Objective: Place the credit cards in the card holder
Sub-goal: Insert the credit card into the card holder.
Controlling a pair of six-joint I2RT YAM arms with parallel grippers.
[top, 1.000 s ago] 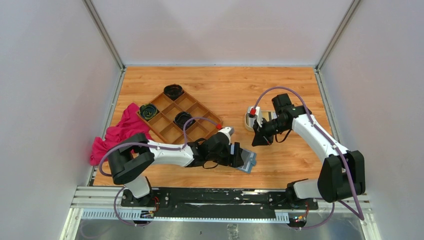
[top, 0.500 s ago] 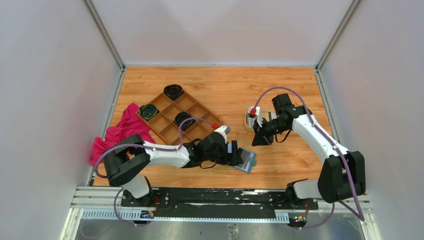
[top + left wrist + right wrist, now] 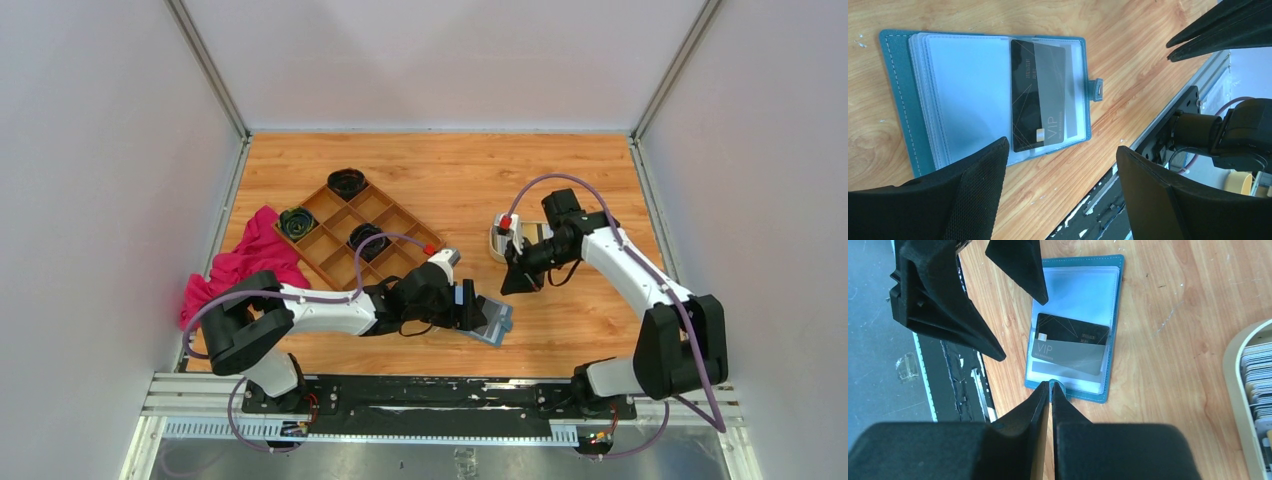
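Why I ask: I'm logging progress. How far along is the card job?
Done: one dark card sits partly inside a sleeve of the open card holder. In hand: nothing; the left gripper is open over the holder, the right gripper shut at its tab edge. Left: likely seating that card fully and moving the cards stacked in the cream tray.

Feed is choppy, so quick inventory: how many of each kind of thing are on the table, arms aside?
Card holder: 1
Dark card in it: 1
Cream tray: 1 (stacked cards inside, not countable)
Wooden compartment tray: 1
Dark rolled items in it: 3
Pink cloth: 1
Total: 8, besides the stack
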